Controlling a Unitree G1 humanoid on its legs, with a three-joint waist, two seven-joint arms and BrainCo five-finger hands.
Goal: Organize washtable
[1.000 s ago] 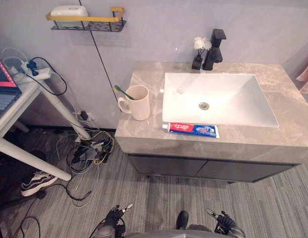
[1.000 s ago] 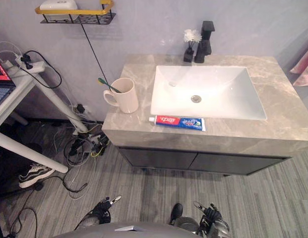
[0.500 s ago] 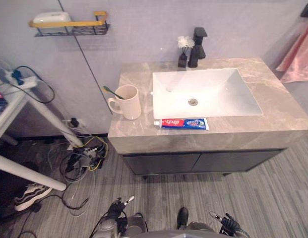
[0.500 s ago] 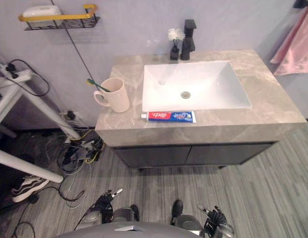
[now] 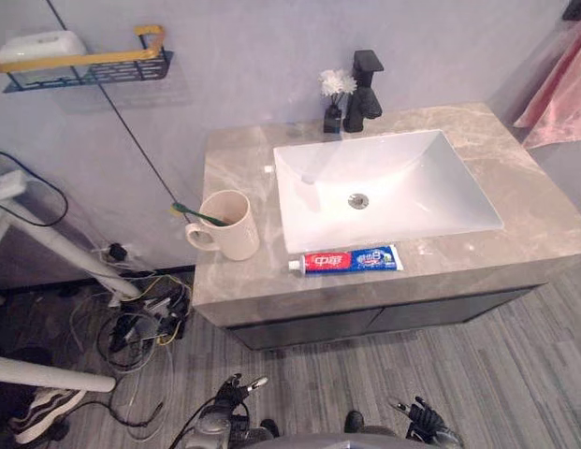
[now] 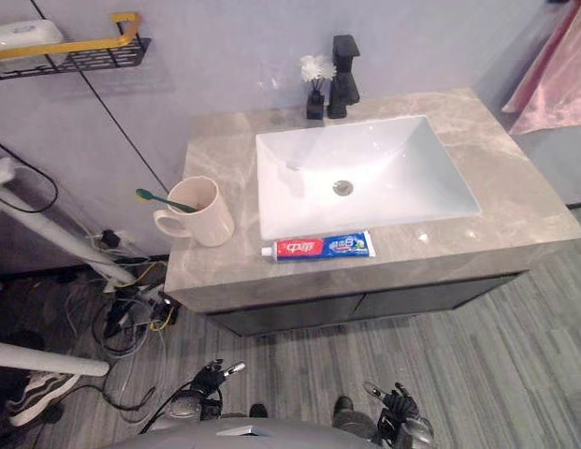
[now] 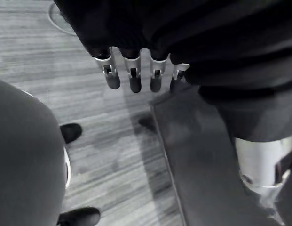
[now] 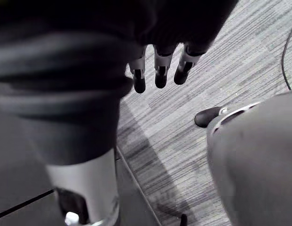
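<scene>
Both hands low, well short of the table. Left hand: fingers straight, loosely spread, holding nothing. Right hand: same, empty. Toothpaste tube lies flat along the table's front edge, just in front of the sink. Mug w/ toothbrush in it sits nr the front-left corner. Step in hand, prob.: approach & reach for the tube. Best done square to the front edge, coming from above, pinching across the tube's middle, well clear of the mug.

Left hand, right hand: silver fingers, dark tips, ribbed covers.
</scene>
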